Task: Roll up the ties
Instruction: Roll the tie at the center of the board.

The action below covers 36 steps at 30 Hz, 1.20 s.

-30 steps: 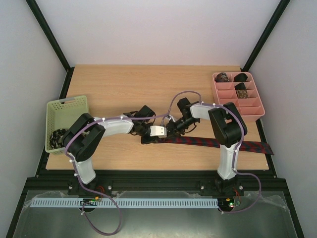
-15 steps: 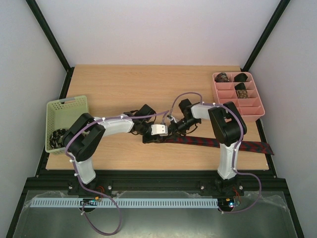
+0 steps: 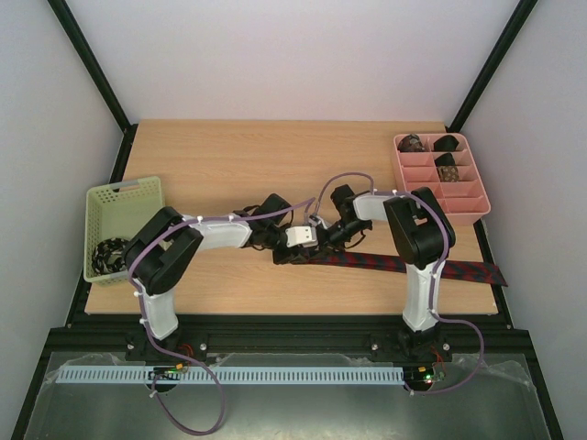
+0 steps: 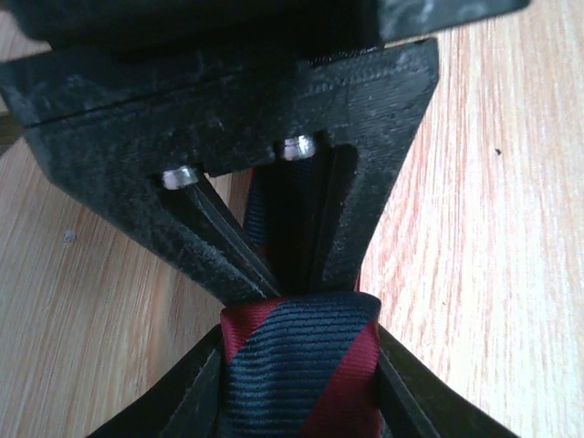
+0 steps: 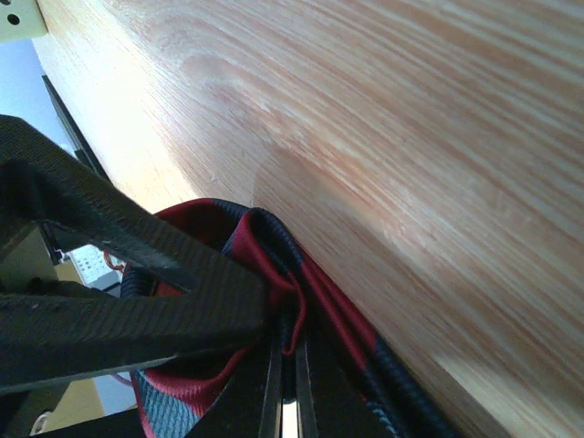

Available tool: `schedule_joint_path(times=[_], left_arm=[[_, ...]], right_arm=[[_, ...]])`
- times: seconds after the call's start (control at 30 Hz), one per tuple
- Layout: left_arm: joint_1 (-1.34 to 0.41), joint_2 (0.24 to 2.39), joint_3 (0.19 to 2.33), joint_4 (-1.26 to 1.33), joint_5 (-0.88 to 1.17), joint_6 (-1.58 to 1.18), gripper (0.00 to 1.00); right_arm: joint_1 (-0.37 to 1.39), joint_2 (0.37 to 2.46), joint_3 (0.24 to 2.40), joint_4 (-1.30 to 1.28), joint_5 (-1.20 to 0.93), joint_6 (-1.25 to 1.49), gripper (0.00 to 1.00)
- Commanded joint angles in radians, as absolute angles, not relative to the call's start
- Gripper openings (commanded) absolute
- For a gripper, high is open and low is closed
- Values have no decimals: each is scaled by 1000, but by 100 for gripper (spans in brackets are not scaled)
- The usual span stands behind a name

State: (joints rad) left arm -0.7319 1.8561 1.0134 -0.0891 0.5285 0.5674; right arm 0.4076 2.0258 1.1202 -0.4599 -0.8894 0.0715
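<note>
A dark red tie with navy stripes (image 3: pixel 413 266) lies flat across the near right of the table, its far end overhanging the right edge. Both grippers meet at its left end. My left gripper (image 3: pixel 292 249) is shut on that end, and in the left wrist view the rolled fabric (image 4: pixel 301 365) sits between the fingers (image 4: pixel 365 219). My right gripper (image 3: pixel 323 240) is shut on a fold of the same end (image 5: pixel 265 237), its two thin fingers (image 5: pixel 270 383) nearly touching. The left gripper's black finger (image 5: pixel 137 310) lies against the fold there.
A pink divided tray (image 3: pixel 477 203) at the back right holds three rolled ties (image 3: pixel 447 170) in its far compartments. A pale green mesh basket (image 3: pixel 124 200) at the left edge holds a black-white tie (image 3: pixel 112 253).
The left gripper has moved right, closer to the right gripper, carrying the tie's left end with it. The right arm has hardly moved.
</note>
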Motion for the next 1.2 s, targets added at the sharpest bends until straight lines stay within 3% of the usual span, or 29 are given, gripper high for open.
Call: schedule_joint_path(times=[0.0,0.27,0.47,0.6,1.03,1.1,1.17], left_arm=[[-757,1914,1004,-95,459,566,37],[-764,1912,1007,-155,409,600,30],[-767,1912,1008,-168,421,608,30],[-767,1914,1011,-171,423,609,31],[-767,1930,1026,-181,418,606,33],[-767,1934,1030,-181,417,602,33],[-767,1935,1035,-181,417,598,33]], right_arm=[[410,1995,1105,-468,-900,76,2],[372,1963,1161,-584,-889,15,12],[348,1917,1179,-681,-936,-24,29],[356,1907,1138,-594,-979,48,38],[387,1997,1095,-523,-907,74,32],[388,2004,1103,-512,-906,78,28],[390,2016,1114,-514,-898,78,13]])
